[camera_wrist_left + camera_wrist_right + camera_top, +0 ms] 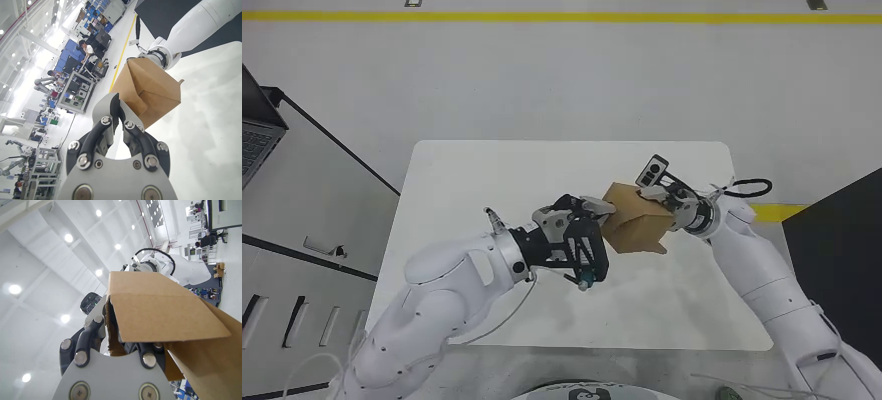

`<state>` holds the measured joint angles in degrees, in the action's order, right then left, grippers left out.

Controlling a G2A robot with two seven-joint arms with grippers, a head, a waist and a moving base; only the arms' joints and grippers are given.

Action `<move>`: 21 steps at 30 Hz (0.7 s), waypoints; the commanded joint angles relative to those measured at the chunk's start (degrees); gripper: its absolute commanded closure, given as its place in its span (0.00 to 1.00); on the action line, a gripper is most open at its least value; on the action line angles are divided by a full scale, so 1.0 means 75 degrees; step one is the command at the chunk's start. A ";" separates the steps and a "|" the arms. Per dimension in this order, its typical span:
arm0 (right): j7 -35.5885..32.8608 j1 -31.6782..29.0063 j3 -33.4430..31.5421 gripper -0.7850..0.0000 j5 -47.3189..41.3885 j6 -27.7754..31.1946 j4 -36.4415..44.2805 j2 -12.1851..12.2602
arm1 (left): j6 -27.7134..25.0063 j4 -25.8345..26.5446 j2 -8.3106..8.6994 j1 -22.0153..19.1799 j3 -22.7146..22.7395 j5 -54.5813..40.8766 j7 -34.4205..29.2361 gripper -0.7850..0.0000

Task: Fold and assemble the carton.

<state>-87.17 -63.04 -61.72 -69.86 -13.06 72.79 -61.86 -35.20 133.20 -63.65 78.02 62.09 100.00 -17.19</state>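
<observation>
1. Top view: the carton (637, 228) is held up off the table (492, 200), over its right half and a bit toward the far edge. The left claw (600, 212) is at one end and the right claw (674, 205) at the other. Looks like we're mid-assembly.
2. Left wrist view: the carton (151, 89) end facing this camera has its flaps folded in. The left claw (120, 106) is pretty much clenched with nothing between the pads, and one finger rests against the carton's corner. My guess is the next move is pressing those flaps home without crushing the corner.
3. Right wrist view: the right claw (111, 336) is clamped on a carton (160, 317) wall. The flaps at this end are loose, so it probably needs closing too.
</observation>
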 commanded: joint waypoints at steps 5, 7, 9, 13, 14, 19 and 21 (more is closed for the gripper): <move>0.0006 -0.0001 -0.0002 1.00 0.0005 0.0000 0.0001 0.0001 | 0.0035 0.0001 0.0001 0.0014 0.0044 -0.0060 0.0030 1.00; 0.0006 -0.0001 -0.0002 1.00 0.0005 0.0000 0.0001 0.0001 | 0.0116 -0.0012 -0.0001 0.0046 0.0050 -0.0078 0.0070 1.00; 0.0006 -0.0001 -0.0002 1.00 0.0005 0.0000 0.0001 0.0001 | 0.0083 0.0006 0.0007 0.0077 0.0052 -0.0016 0.0122 1.00; 0.0006 -0.0001 -0.0002 1.00 0.0005 0.0000 0.0001 0.0001 | -0.0124 0.0039 0.0026 0.0082 0.0018 0.0138 0.0202 1.00; 0.0006 -0.0001 -0.0002 1.00 0.0005 0.0000 0.0001 0.0001 | -0.0166 0.0039 0.0028 0.0079 -0.0011 0.0164 0.0224 1.00; 0.0006 -0.0001 -0.0002 1.00 0.0005 0.0000 0.0001 0.0001 | -0.0310 0.0019 0.0031 0.0017 -0.0122 0.0301 0.0248 1.00; 0.0006 -0.0001 -0.0002 1.00 0.0005 0.0000 0.0001 0.0001 | -0.0326 0.0018 0.0029 -0.0009 -0.0153 0.0335 0.0235 1.00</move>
<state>-87.12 -63.05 -61.73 -69.82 -13.06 72.79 -61.85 -37.62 133.33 -63.42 78.03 61.04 102.43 -15.42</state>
